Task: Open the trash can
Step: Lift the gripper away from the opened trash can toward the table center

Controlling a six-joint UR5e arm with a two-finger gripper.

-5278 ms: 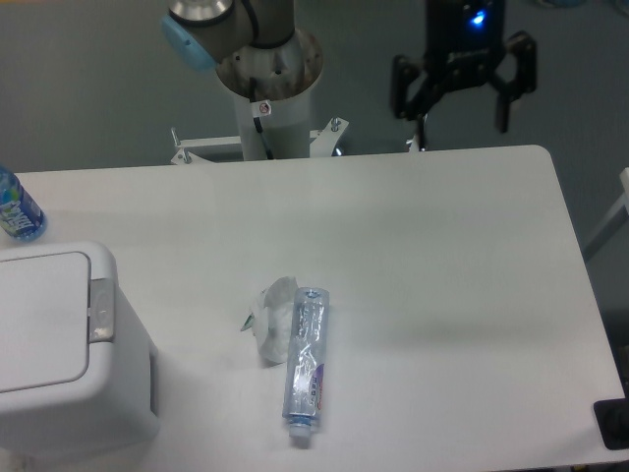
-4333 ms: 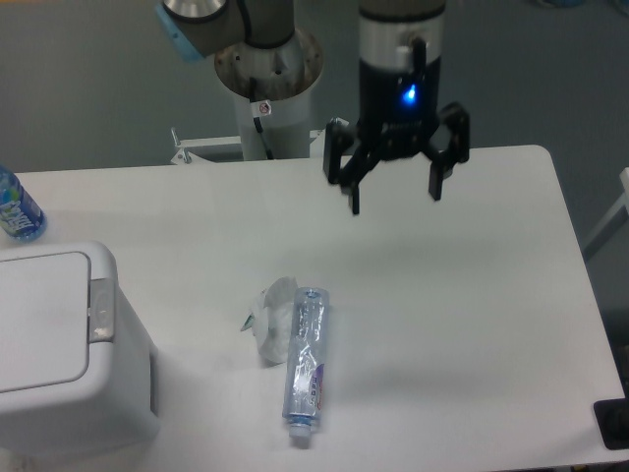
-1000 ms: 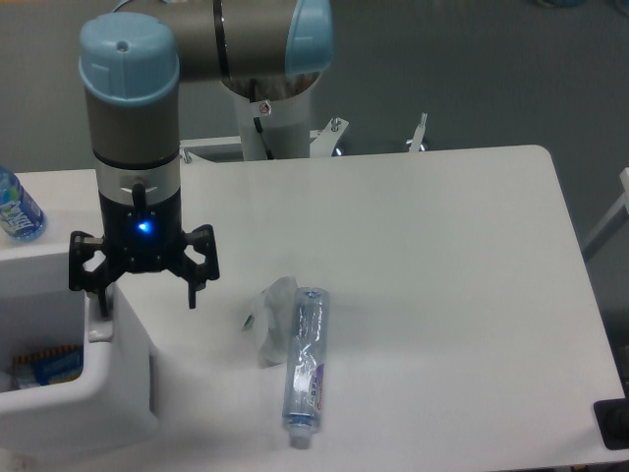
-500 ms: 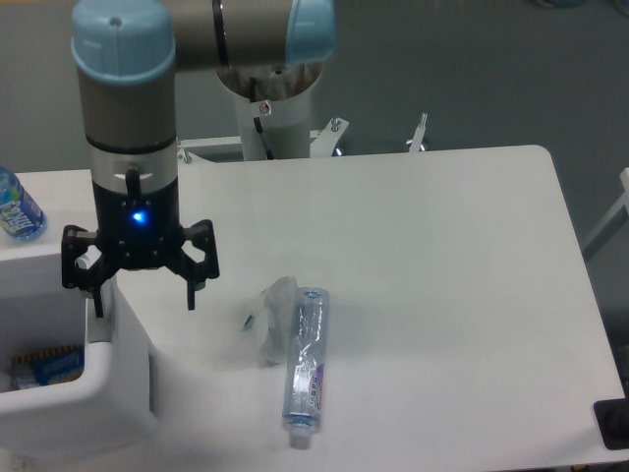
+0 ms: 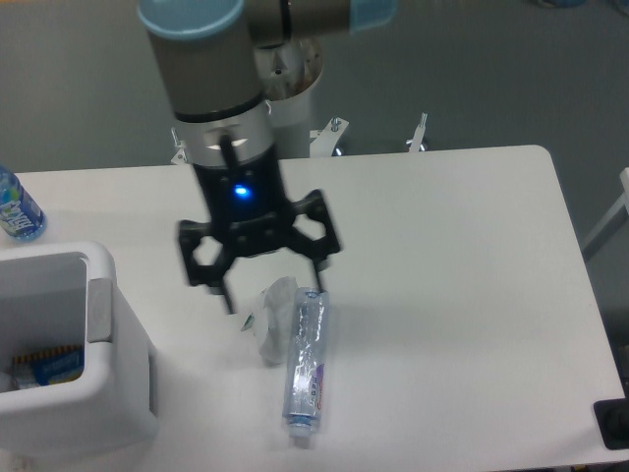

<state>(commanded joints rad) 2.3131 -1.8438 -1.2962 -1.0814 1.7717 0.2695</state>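
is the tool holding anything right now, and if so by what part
Nothing is held. The tool is open, its fingers spread with empty space between them, above the table near the crumpled tissue and not touching it.

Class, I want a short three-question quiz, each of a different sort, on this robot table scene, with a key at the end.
1. True or false: the trash can is open.
2. What lies inside it? A) blue packet B) spoon C) nothing
3. The empty hand hangs over the crumpled tissue and the plastic ______.

Key: 1 true; 2 A; 3 bottle.
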